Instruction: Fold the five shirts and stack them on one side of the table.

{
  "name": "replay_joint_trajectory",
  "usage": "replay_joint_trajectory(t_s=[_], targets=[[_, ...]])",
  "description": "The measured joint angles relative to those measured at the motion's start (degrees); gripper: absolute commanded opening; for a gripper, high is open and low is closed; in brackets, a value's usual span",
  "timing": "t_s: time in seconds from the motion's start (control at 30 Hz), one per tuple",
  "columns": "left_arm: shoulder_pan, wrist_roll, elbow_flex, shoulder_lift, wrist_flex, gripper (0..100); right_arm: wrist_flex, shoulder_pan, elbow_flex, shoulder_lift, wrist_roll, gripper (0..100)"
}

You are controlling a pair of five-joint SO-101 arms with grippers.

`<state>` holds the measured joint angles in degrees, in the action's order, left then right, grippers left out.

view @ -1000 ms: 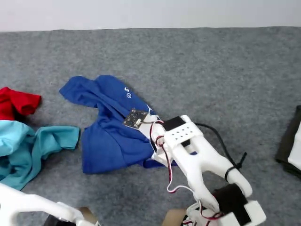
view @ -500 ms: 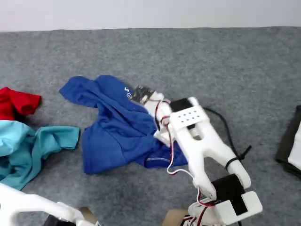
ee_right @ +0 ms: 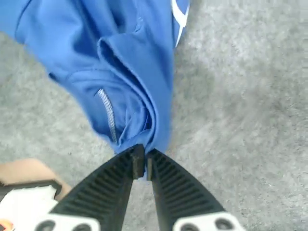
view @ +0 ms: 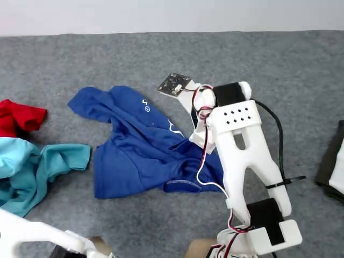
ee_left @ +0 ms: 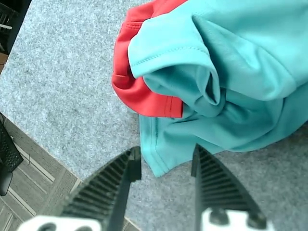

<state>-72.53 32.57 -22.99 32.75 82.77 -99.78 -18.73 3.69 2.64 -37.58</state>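
A blue shirt (view: 134, 150) lies crumpled in the middle of the grey table. My right gripper (ee_right: 144, 162) is shut on a bunched fold of the blue shirt (ee_right: 130, 72), which hangs from the fingertips above the table. In the high view the white right arm (view: 242, 145) stands over the shirt's right edge. A teal shirt (view: 32, 166) and a red shirt (view: 19, 118) lie heaped at the left edge. My left gripper (ee_left: 163, 166) is open, hovering over the hem of the teal shirt (ee_left: 231, 72), beside the red shirt (ee_left: 139, 91).
A dark garment with a white one (view: 333, 166) lies at the right edge of the table. The left arm's white link (view: 37, 234) crosses the bottom left corner. The table's edge and floor (ee_left: 29, 173) are close to the left gripper. Bare grey cloth (view: 269, 59) covers the far side.
The right arm has swung toward the far side and risen, pulling the blue shirt's right edge with it. The teal and red shirts have not moved.
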Motion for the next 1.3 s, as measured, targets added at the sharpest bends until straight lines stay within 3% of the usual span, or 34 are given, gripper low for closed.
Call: replay_joint_trajectory(t_s=[0.27,0.4,0.5,0.7,0.9,1.1,1.3], targets=[[3.34,0.0,0.0,0.0,0.0,18,6.33,-0.09,-1.05,-7.65,-0.35,1.8],[3.96,0.0,0.0,0.0,0.0,18,8.7,0.44,-1.05,-13.19,-0.35,12.7],[3.87,0.0,0.0,0.0,0.0,18,7.91,0.62,-1.14,-13.71,-0.35,19.5],[3.87,0.09,0.0,0.0,0.0,18,-0.09,0.53,-0.79,-13.54,-0.35,19.7],[3.96,0.09,0.0,0.0,0.0,18,0.26,0.53,-0.79,-13.54,0.0,19.7],[3.96,0.09,0.0,0.0,0.0,18,3.87,0.35,-0.09,-16.18,7.65,19.7],[3.96,0.09,0.0,0.0,0.0,18,3.69,-4.66,0.7,-16.62,19.96,19.8]])
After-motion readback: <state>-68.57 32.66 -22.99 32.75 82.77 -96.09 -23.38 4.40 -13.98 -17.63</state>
